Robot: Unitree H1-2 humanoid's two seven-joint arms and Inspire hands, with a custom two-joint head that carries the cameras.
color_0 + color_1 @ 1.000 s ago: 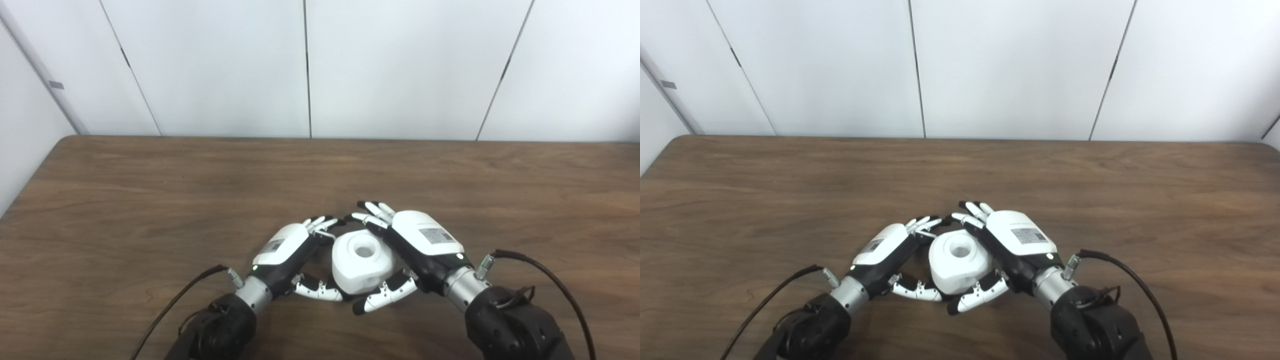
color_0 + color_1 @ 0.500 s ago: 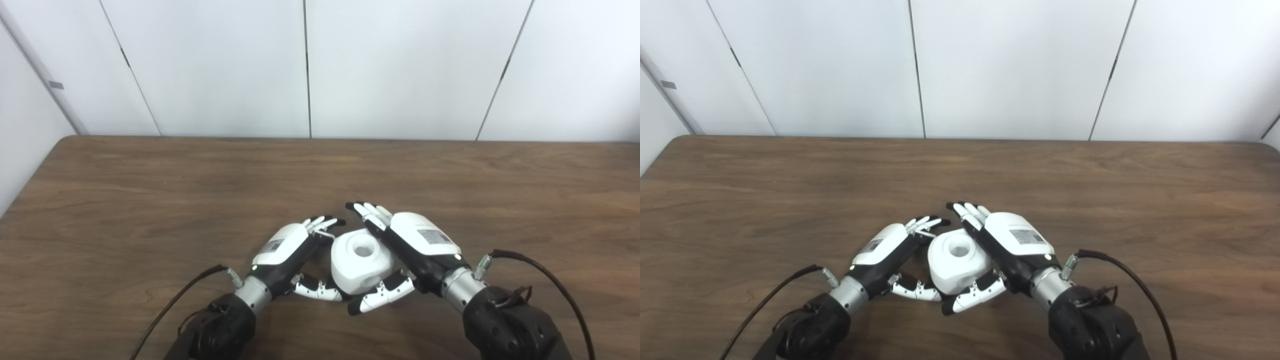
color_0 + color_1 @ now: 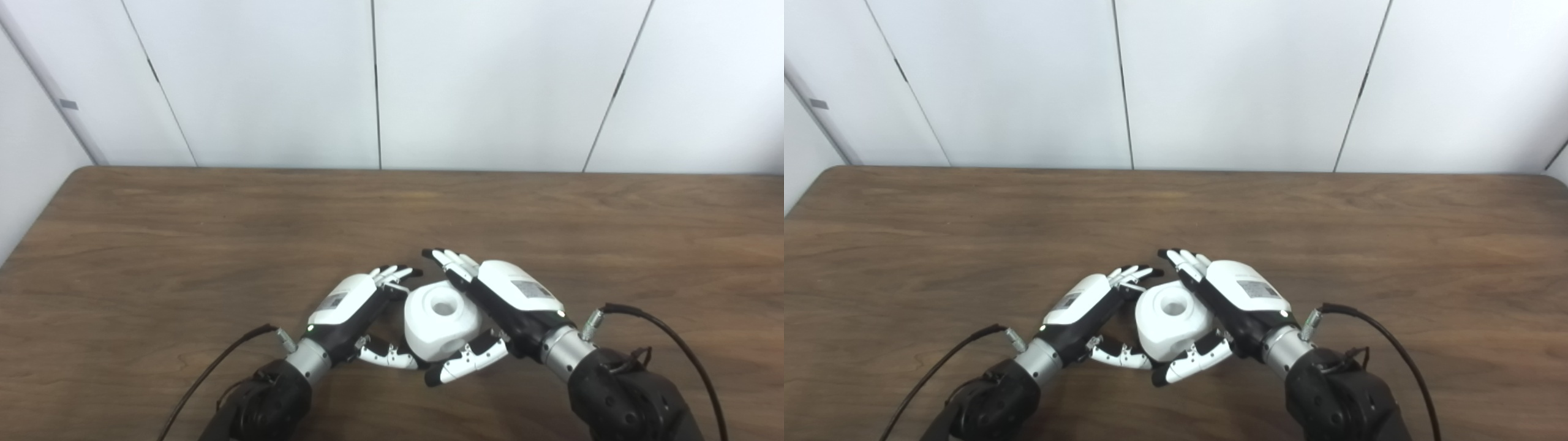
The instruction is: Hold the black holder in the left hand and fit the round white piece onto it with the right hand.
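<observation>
White wall panels with thin dark seams stand behind a brown wood-grain tabletop (image 3: 184, 233), whose far edge runs along the foot of the wall. Near the front middle of the tabletop sits the round white piece (image 3: 439, 318), a chunky rounded block with a circular recess in its upper face and a small opening low on its near side. It lies between the two hands, which flank it from either side.

On its left, the left hand (image 3: 349, 306) lies with its white back turned up and outward, its fingers (image 3: 392, 274) reaching toward the far side of the piece and its thumb (image 3: 383, 354) stretched along the near side, close to the base of the piece. The hand is spread, not clenched; whether it actually presses the piece I cannot tell.

On the other side, the right hand (image 3: 511, 294) stands with its palm against the piece's right flank. Its fingers (image 3: 450, 260) extend past the far edge of the piece and its thumb (image 3: 465, 364) curls under the near side, its black tip close to the left thumb. It cups the piece loosely with fingers apart; a firm grip is not evident.

Dark cables (image 3: 667, 337) loop from both wrists over the tabletop. No black holder can be made out in either view; if one is there, the hands or the white piece hide it.
</observation>
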